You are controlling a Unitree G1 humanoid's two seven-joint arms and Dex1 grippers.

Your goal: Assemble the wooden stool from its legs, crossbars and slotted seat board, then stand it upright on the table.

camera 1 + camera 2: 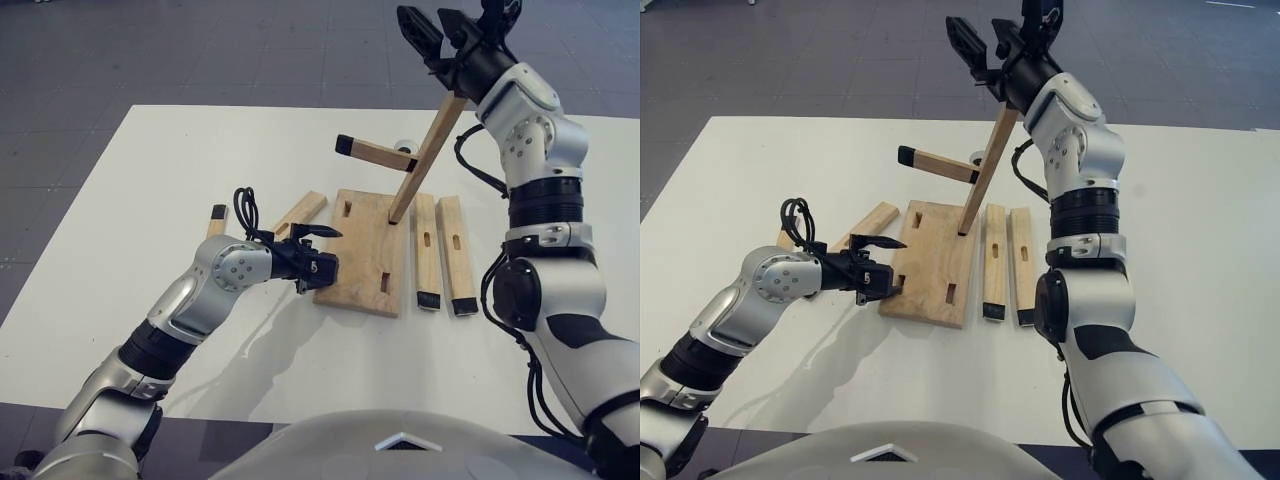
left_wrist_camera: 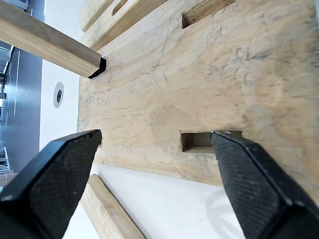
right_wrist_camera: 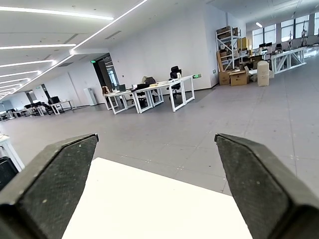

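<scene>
White tabletop (image 1: 150, 200) on a grey floor carries the stool parts. Near its middle the seat board (image 1: 365, 260) lies flat. A leg (image 1: 425, 160) with a crossbar (image 1: 375, 152) jutting from it stands tilted, foot at a far slot. The left gripper (image 1: 322, 262) sits at the board's near-left edge, fingers apart. The right gripper (image 1: 435, 32) is at the leg's top, fingers apart, clamping nothing. Two bars (image 1: 427, 245) lie toward the right edge. Seating the first leg looks to be the step. Next the right gripper moves away, leaving the leg standing in its slot.

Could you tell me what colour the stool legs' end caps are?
Black caps; best in left eye view.
</scene>
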